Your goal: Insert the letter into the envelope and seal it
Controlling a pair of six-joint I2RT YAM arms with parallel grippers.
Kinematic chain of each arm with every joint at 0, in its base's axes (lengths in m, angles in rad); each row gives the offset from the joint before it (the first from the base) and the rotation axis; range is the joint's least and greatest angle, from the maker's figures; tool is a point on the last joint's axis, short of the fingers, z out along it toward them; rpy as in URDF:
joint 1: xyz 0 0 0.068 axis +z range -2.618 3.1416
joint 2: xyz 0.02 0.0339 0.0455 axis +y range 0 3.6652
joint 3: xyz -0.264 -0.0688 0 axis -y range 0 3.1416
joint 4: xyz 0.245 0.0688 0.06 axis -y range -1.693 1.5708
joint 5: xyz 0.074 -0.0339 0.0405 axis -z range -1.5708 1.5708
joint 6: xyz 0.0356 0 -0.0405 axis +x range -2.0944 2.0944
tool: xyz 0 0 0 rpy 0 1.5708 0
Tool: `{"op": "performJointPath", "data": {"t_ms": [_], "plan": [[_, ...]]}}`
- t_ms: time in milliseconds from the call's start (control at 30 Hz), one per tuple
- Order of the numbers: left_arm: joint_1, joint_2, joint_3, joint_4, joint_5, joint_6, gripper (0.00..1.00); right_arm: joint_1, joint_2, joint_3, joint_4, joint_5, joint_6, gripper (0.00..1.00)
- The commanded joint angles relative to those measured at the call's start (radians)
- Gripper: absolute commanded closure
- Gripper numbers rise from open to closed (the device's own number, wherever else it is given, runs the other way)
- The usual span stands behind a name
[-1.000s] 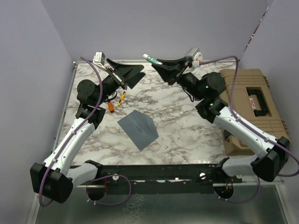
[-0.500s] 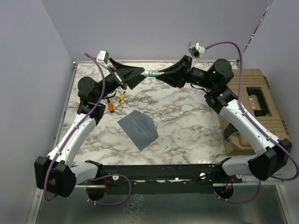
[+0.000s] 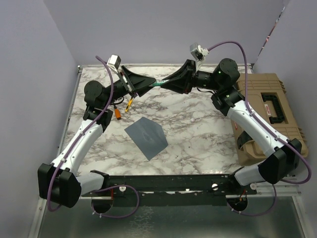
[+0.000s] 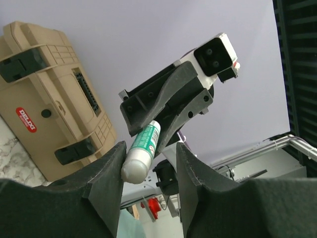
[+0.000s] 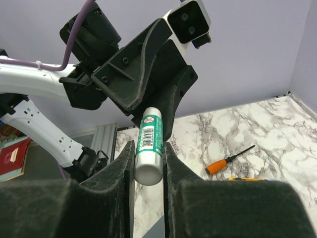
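Note:
The slate grey-blue envelope (image 3: pixel 146 137) lies flat on the marble table (image 3: pixel 198 134), below both grippers. The letter is out of view. A green-and-white glue stick (image 3: pixel 157 83) hangs in the air above the back of the table. My right gripper (image 3: pixel 166 83) is shut on its body (image 5: pixel 150 141). My left gripper (image 3: pixel 150 82) faces it, its jaws around the stick's white end (image 4: pixel 140 159). That end touches one finger, and a gap shows to the other finger (image 4: pixel 190 163).
A tan hard case (image 3: pixel 262 114) sits at the table's right edge. An orange-handled screwdriver (image 3: pixel 117 112) and a yellow tool (image 3: pixel 129 103) lie at the back left, under the left arm. Purple walls close in the back and sides.
The right arm turned with the glue stick until its end sat between the left jaws. The left jaws narrowed around it. The envelope stayed put.

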Motion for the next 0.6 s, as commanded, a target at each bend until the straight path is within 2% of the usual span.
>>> {"op": "performJointPath", "data": {"t_ms": [0, 67, 167, 367, 400, 433, 500, 533, 567], "plan": [[0.0, -0.006, 0.007, 0.032, 0.047, -0.023, 0.55, -0.006, 0.022, 0.023, 0.052, -0.02, -0.005, 0.99], [0.001, -0.006, 0.003, 0.032, 0.051, -0.027, 0.56, -0.006, 0.021, 0.012, 0.08, -0.016, 0.002, 1.0], [0.001, -0.006, 0.002, 0.033, 0.052, -0.028, 0.63, -0.006, 0.029, 0.01, 0.089, -0.025, 0.003, 1.0], [0.001, -0.004, -0.001, 0.032, 0.053, -0.03, 0.97, -0.006, 0.028, -0.009, 0.105, -0.031, -0.003, 0.99], [0.001, -0.006, -0.003, 0.033, 0.049, -0.027, 1.0, -0.007, 0.023, -0.019, 0.115, -0.024, -0.007, 0.96], [0.001, -0.01, -0.009, 0.039, 0.042, -0.032, 1.0, -0.007, 0.018, -0.034, 0.142, -0.021, -0.004, 0.85], [0.0, -0.011, -0.031, 0.074, 0.027, -0.067, 1.0, -0.005, 0.006, -0.077, 0.232, -0.009, 0.027, 0.52], [-0.001, -0.012, -0.045, 0.099, 0.018, -0.102, 1.0, -0.002, 0.004, -0.098, 0.287, -0.006, 0.049, 0.4], [0.0, -0.014, -0.058, 0.126, 0.008, -0.129, 1.0, 0.002, 0.004, -0.119, 0.354, -0.005, 0.069, 0.34]]}}
